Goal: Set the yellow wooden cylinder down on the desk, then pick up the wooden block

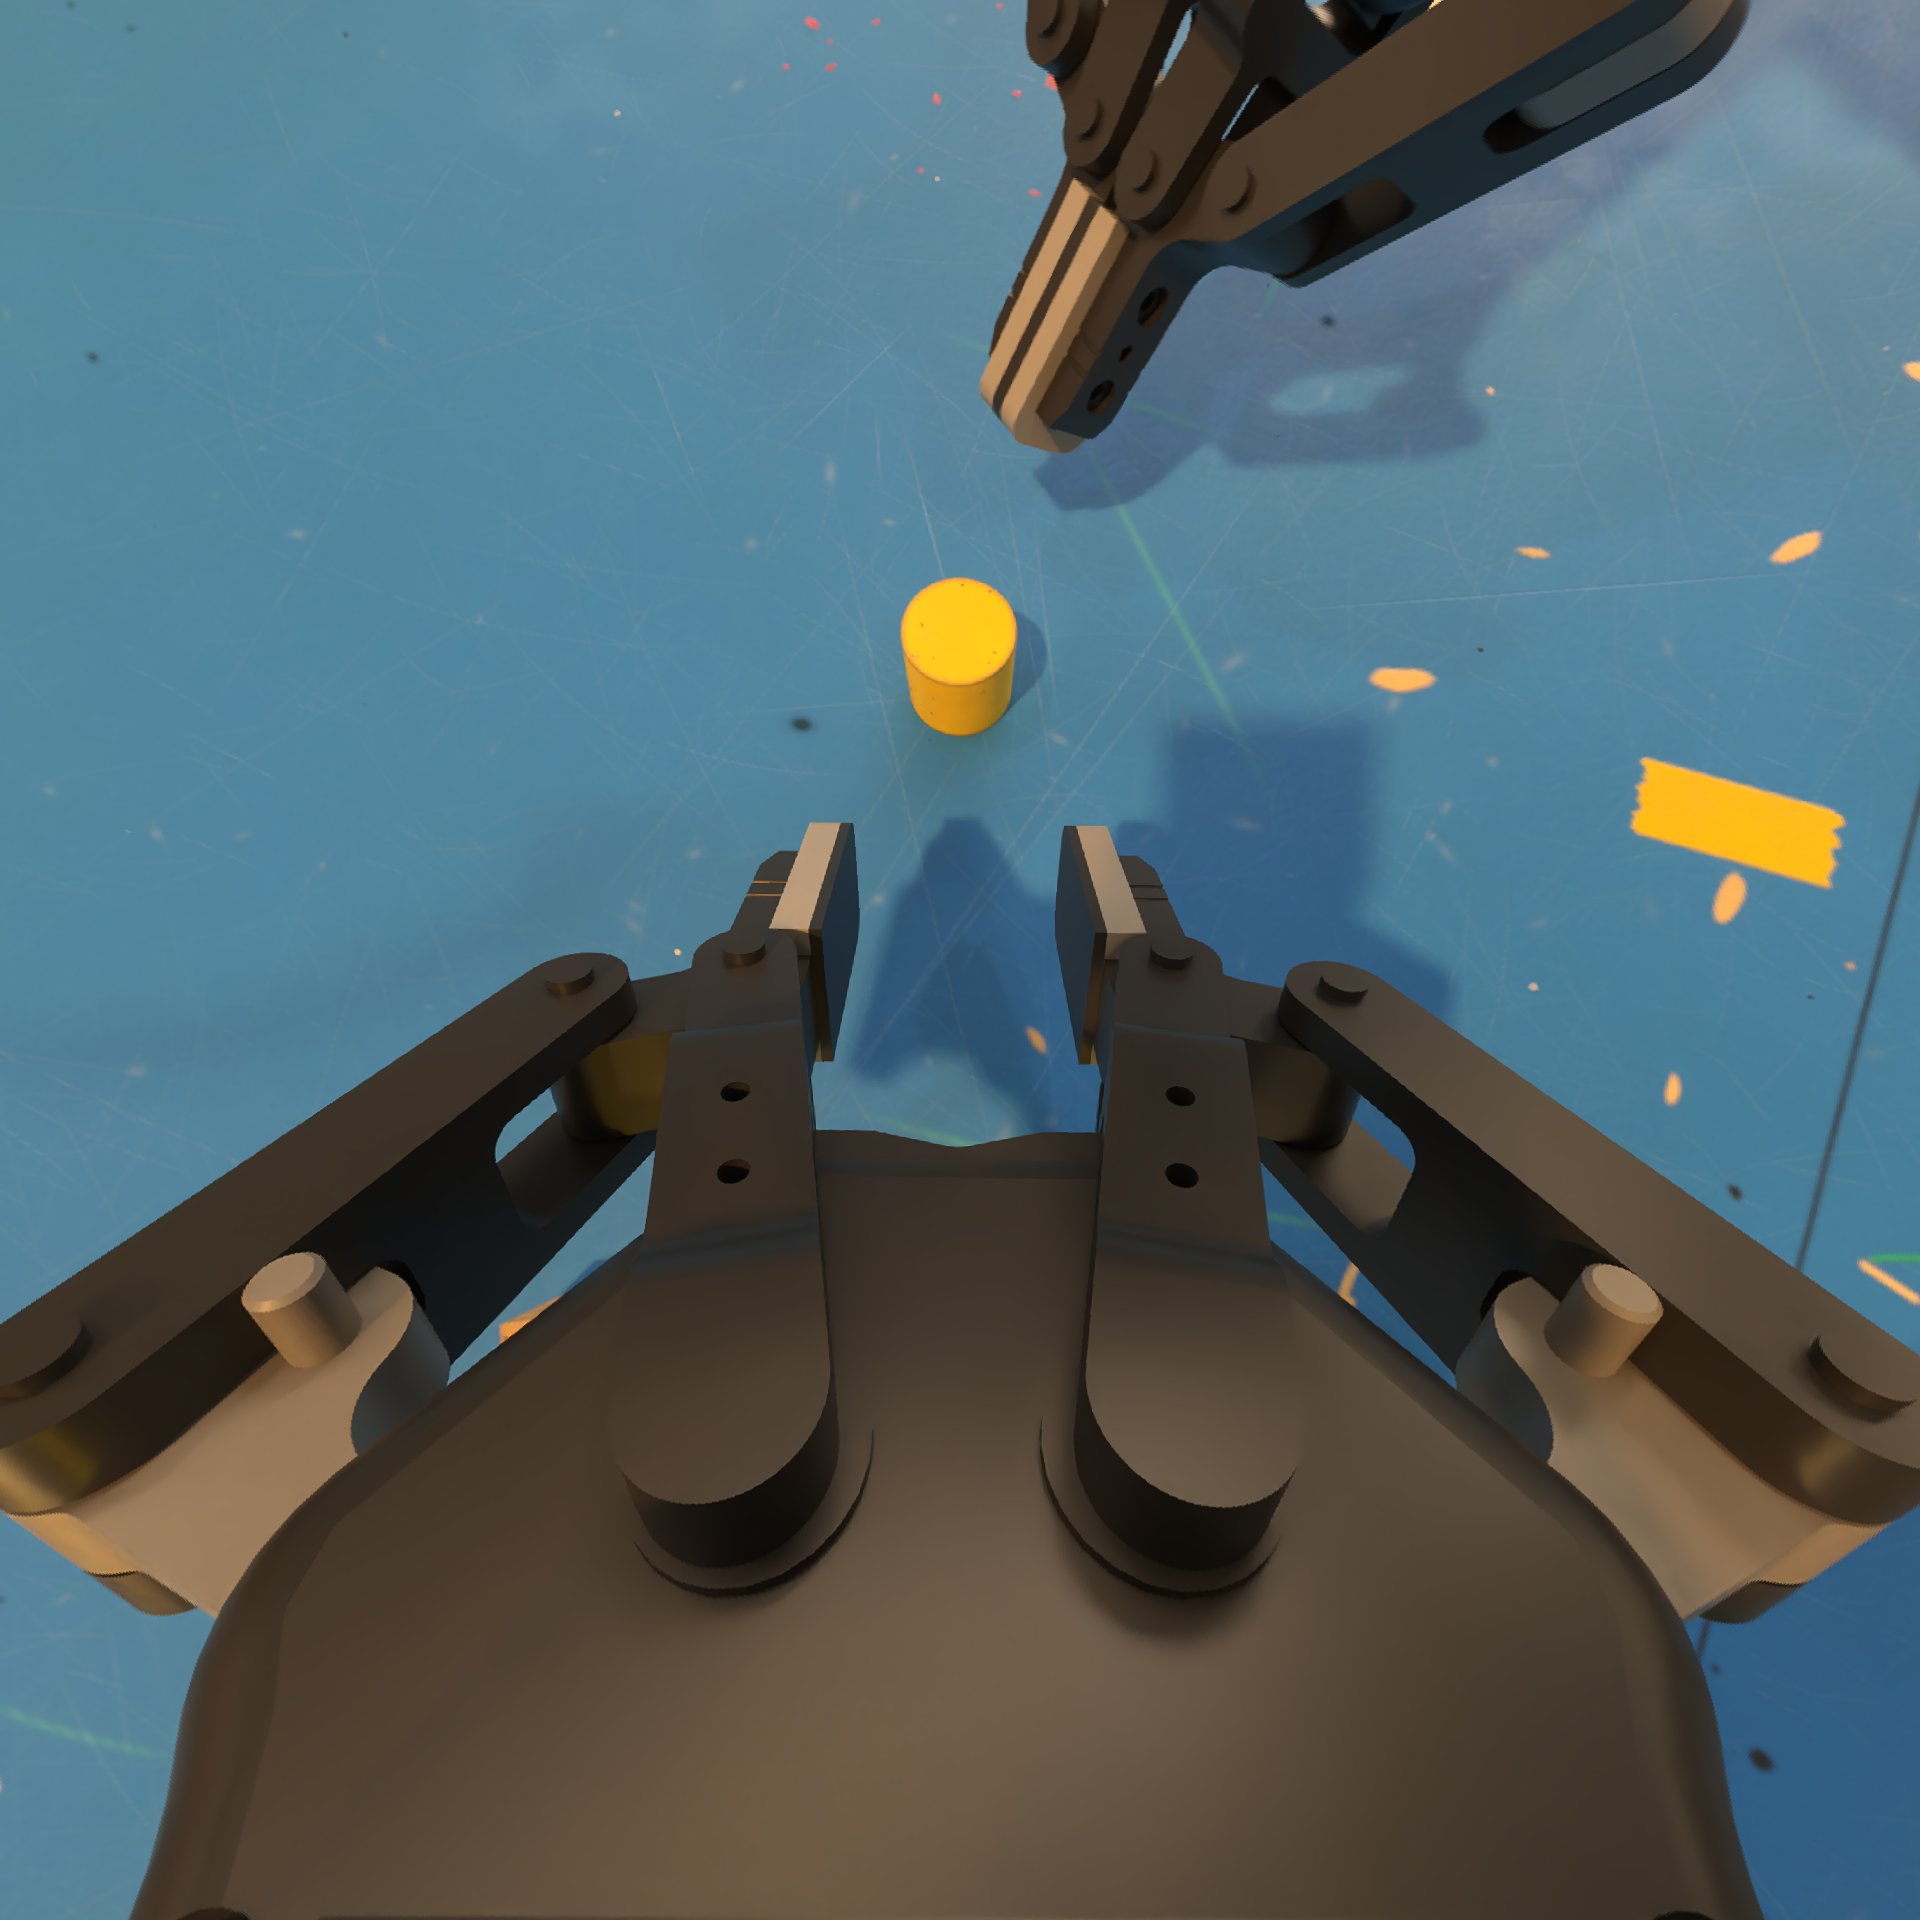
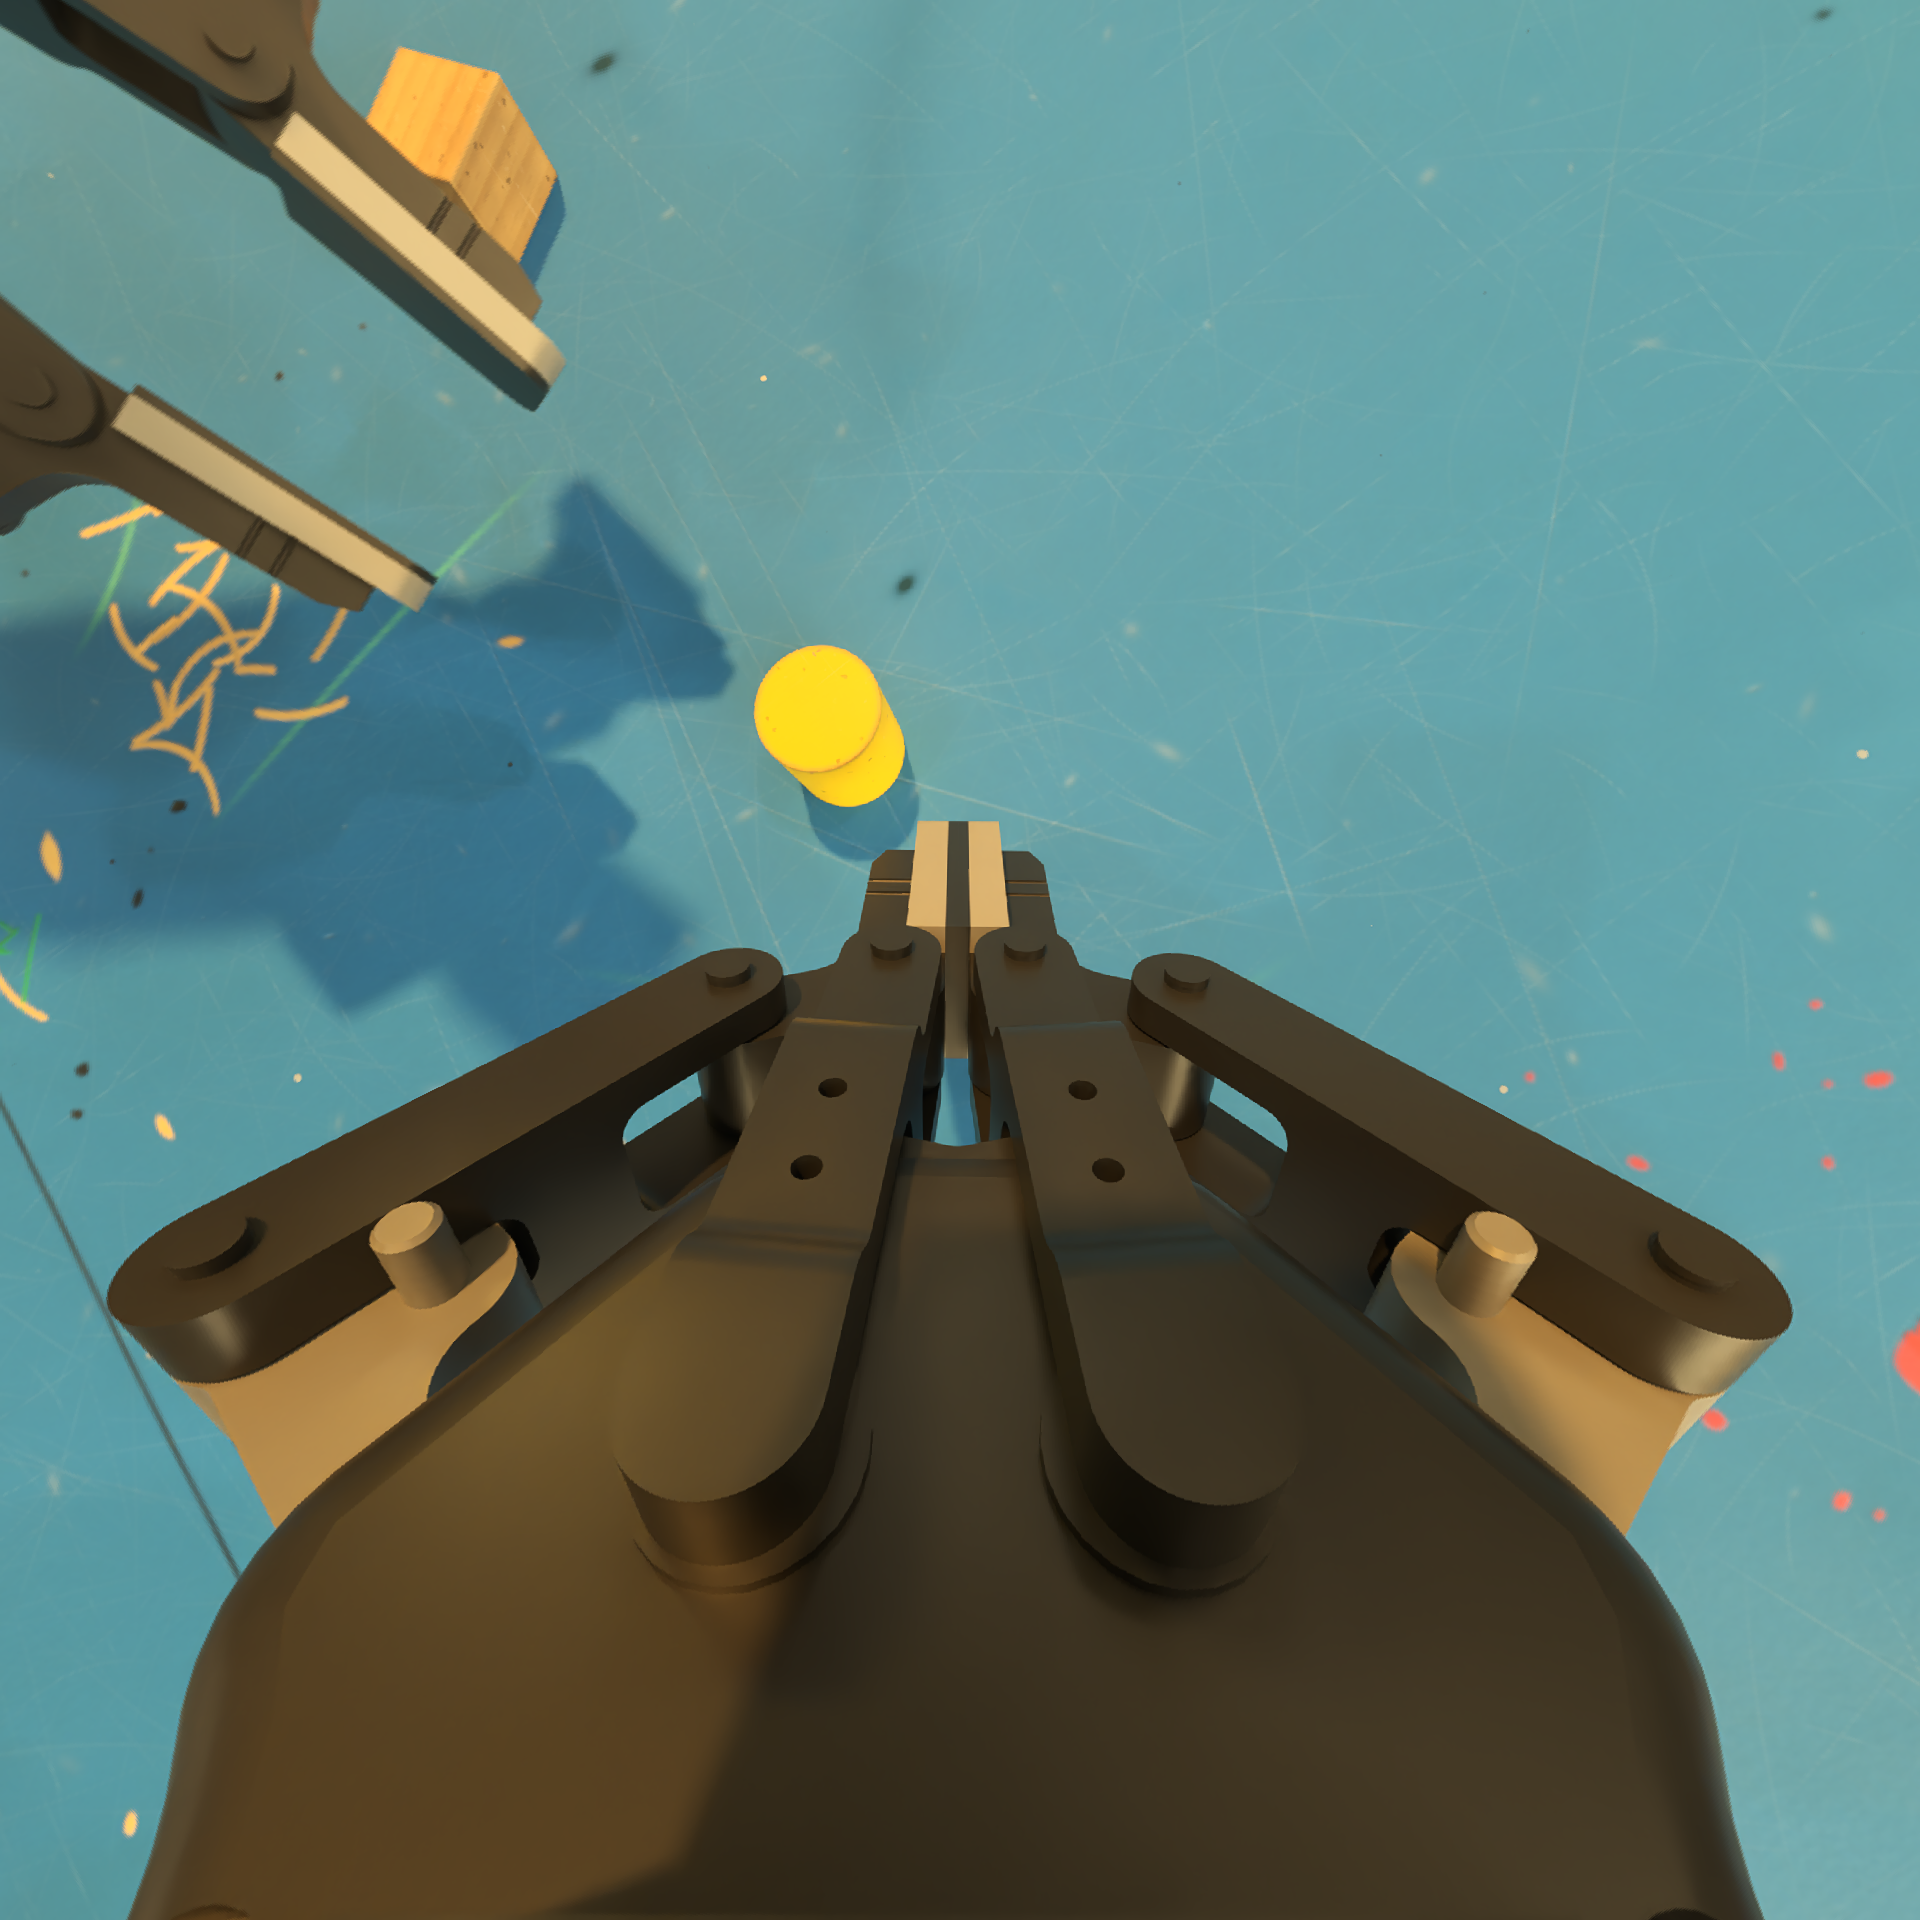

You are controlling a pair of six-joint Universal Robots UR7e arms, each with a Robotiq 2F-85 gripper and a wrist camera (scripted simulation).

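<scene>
Yellow cylinder stands free on the desk; left gripper parted and empty, right gripper seemingly closed on nothing

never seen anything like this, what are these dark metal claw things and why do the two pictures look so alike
Each picture is taken by a camera mounted on a robot arm's wrist, looking forward along its two-fingered pincer. So the big dark shape at the bottom of each picture is that camera's own pincer.

In the left wrist view, the left pincer is open and empty. The other arm's pincer shows at the top right. In the right wrist view, the right pincer is shut with nothing between its fingers, and the left one appears at the upper left.

Below them is a scratched blue desk. A yellow wooden cylinder stands on it upright, held by neither. A wooden block lies farther off, partly hidden behind a finger.
</scene>
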